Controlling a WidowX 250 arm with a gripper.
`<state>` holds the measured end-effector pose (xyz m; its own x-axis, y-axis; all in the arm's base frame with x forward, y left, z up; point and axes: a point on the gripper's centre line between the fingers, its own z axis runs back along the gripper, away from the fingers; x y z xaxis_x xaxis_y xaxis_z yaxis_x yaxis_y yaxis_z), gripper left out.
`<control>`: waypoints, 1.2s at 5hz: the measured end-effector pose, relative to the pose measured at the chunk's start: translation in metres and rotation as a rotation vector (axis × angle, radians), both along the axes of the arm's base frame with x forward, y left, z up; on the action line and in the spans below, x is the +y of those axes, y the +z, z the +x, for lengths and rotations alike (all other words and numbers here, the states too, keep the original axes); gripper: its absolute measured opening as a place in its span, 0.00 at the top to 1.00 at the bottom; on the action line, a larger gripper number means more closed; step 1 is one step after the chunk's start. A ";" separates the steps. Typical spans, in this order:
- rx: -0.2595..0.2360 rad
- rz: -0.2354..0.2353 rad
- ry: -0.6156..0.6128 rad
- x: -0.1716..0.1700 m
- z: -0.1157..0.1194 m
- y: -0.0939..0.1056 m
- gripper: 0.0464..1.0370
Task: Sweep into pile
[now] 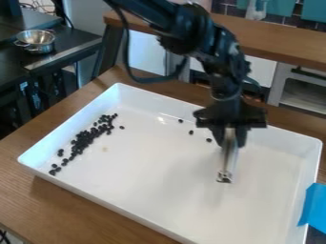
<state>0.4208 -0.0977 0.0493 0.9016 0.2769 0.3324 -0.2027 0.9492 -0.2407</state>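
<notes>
The dark beans [89, 136] lie in the tray mostly as a loose band at 10 o'clock, running along the left wall, where they could serve as the base of the pile. Three strays [191, 132] sit apart between 12 and 1 o'clock, and these probably call for the first sweep, toward 10 o'clock. At 3 o'clock from the tray's middle, the gripper [230, 138] has its fingers closed on the upper part of a pale, shiny tool [228, 161], one finger to each side. Held high like that, the tool hangs nearly upright with its dark-tipped lower end toward the floor of the tray, which likely lets it push beans while the fingers keep clear; whether it touches down, I cannot tell. It stands on the far side of the strays from the band, a sensible side to push from, though a narrow end might let beans slip round it. The white tray [159, 225] has raised walls, useful for stopping rolling beans, and rests on a wooden table [57, 209]. A blue piece [315, 208] at 4 o'clock overlaps its rim, perhaps to keep it from sliding.
</notes>
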 end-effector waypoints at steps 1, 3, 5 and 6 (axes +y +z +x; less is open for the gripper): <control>-0.008 -0.009 -0.022 -0.017 0.008 -0.008 0.67; -0.003 -0.002 0.003 -0.012 0.027 -0.021 0.67; 0.056 0.010 -0.010 0.037 0.041 -0.019 0.67; 0.069 0.039 0.018 0.096 0.051 -0.021 0.67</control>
